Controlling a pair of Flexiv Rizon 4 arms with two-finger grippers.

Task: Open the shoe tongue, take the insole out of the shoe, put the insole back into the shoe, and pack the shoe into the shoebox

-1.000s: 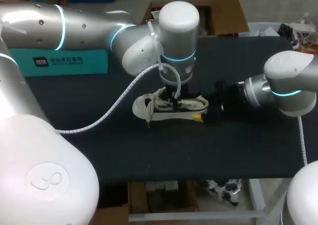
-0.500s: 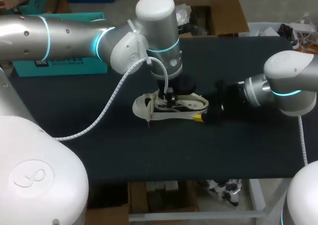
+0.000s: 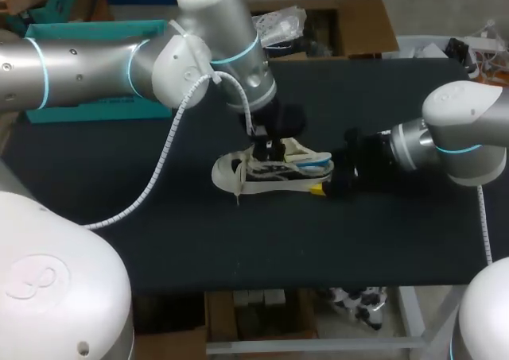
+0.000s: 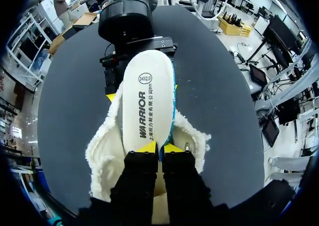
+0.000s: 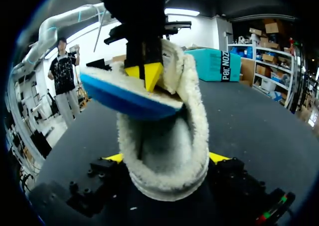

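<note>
White insole, dark print, pinched in left gripper, over fleecy shoe

Black table, matte dark top, pale metal frame along its front edge

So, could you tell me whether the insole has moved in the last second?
Yes: the insole has risen partly out of the shoe, which stayed put.

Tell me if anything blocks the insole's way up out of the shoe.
Nothing visible does. The left gripper is shut on the insole, which is lifted above the fleecy rim of the shoe. The right gripper clamps the shoe at one end from both sides, clear of the opening.
</note>
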